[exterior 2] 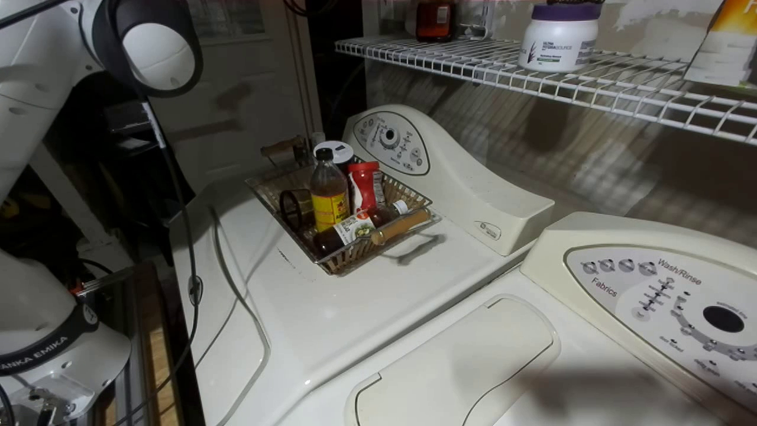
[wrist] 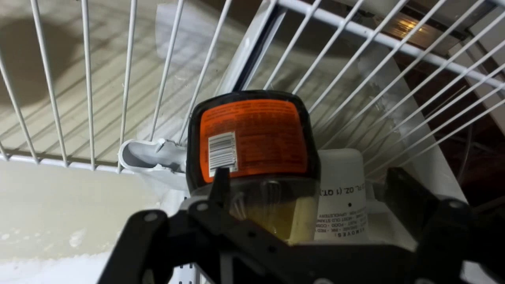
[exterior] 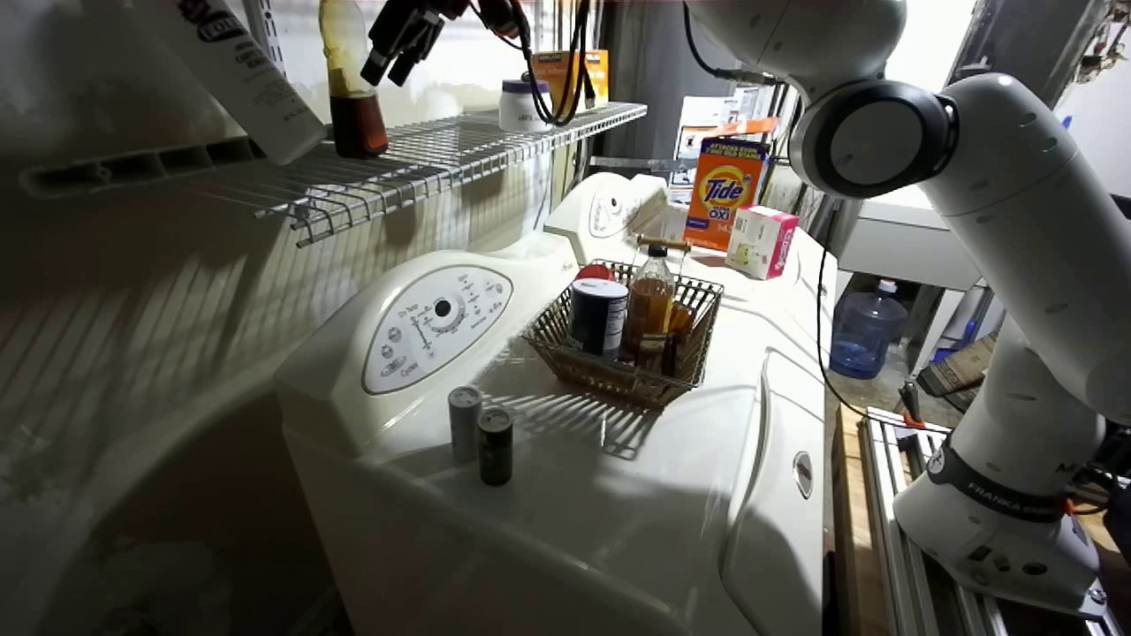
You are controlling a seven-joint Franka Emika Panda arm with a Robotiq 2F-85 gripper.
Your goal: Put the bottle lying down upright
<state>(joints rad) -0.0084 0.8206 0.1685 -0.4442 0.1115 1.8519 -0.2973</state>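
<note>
The white worktop [exterior: 574, 521] is spreading out below everything I'm watching, and the robot arm [exterior: 1025, 185] is arching high above it. The wire shelf [exterior: 482, 157] is bearing what matters here; the basket [exterior: 594, 377] is sitting down on the worktop, playing no part as far as I'm judging. Up on the shelf, the large white bottle [exterior: 244, 81] is showing at a slant, though I'm not managing to tell whether it is really leaning. Just beside it, the slim bottle [exterior: 352, 97], yellowish above and dark red below, is standing base down, its top going out of sight. The gripper [wrist: 309, 179] is hanging close by, spread wide and pinching nothing; whether it is touching the slim bottle, I'm not able to tell.

I'm guessing the righting is as good as done, and leaving the bottle free is the step in hand. The next move is calling for a slow, straight retreat without squeezing, because a sideways brush could be toppling it.
</note>
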